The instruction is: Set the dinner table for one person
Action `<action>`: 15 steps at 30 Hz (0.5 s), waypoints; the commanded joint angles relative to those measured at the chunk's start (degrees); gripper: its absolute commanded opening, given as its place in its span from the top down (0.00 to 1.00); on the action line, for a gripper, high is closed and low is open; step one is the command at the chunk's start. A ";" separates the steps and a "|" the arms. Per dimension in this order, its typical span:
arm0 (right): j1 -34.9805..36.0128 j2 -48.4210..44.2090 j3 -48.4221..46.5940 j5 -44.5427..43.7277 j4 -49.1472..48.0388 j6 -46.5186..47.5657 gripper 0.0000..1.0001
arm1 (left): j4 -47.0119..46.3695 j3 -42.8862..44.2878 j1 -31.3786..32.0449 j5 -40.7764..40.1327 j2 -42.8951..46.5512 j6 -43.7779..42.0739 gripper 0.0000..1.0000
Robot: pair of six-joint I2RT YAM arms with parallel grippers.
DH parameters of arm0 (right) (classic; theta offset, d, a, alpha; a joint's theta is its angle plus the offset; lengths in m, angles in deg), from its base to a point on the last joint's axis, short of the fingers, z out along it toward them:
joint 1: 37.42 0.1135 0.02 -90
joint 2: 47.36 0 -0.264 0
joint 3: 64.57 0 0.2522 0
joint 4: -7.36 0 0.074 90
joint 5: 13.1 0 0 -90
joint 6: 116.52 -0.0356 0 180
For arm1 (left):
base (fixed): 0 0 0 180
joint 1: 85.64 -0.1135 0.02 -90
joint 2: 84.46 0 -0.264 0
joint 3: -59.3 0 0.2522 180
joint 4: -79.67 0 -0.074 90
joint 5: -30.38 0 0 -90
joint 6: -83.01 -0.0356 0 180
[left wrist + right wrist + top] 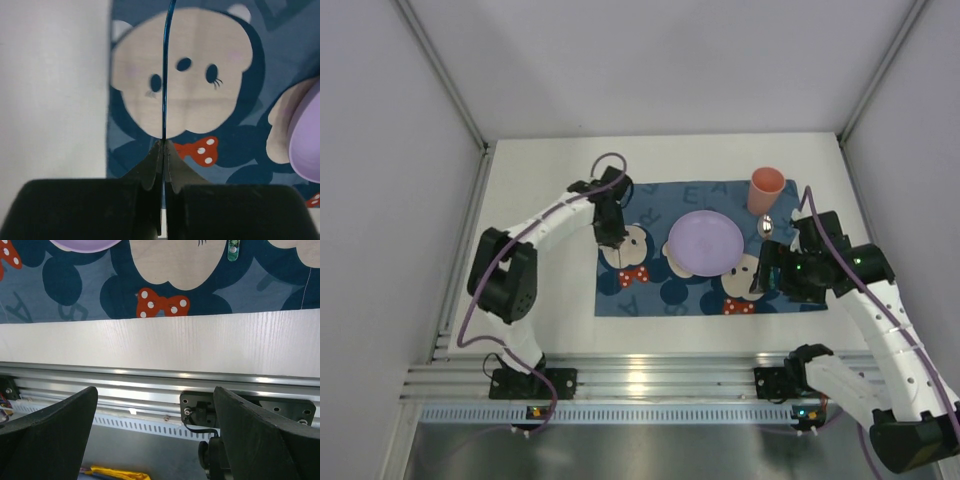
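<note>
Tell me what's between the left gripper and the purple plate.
Only bare placemat, a printed mouse face, in the top view. The left gripper clamps a thin blue object.

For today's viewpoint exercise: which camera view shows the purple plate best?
Top external: the purple plate shows whole on the placemat. Left wrist catches only one edge; right wrist only a sliver at the frame's top.

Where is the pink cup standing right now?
In the top view, the pink cup stands at the far right corner of the blue placemat, beyond and right of the purple plate.
</note>
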 commanded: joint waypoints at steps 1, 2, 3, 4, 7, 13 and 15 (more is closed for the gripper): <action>0.55 -2.32 0.14 0.13 -1.28 -0.91 0.00 | 2.65 3.65 5.30 3.66 -5.96 -2.46 1.00; 0.55 -2.59 0.23 0.05 -1.11 -1.00 0.00 | 2.74 3.75 7.22 3.84 -7.01 -2.55 1.00; 0.55 -3.03 0.31 -0.04 -0.84 -1.18 0.00 | 2.56 3.75 8.11 3.76 -8.50 -2.38 1.00; 0.64 -3.64 0.75 -0.04 -0.84 -1.35 0.00 | 2.39 3.75 8.73 4.02 -9.13 -2.38 1.00; 0.55 -4.70 1.89 0.04 -0.40 -1.62 0.00 | 2.12 4.36 10.23 4.37 -11.24 -1.41 1.00; 0.55 -5.41 2.69 -0.04 -0.05 -1.71 0.00 | 3.34 7.25 10.50 3.49 -14.58 -0.01 1.00; 0.55 -5.41 2.69 -0.04 0.12 -1.53 0.00 | 3.97 7.96 10.50 3.14 -14.67 0.87 1.00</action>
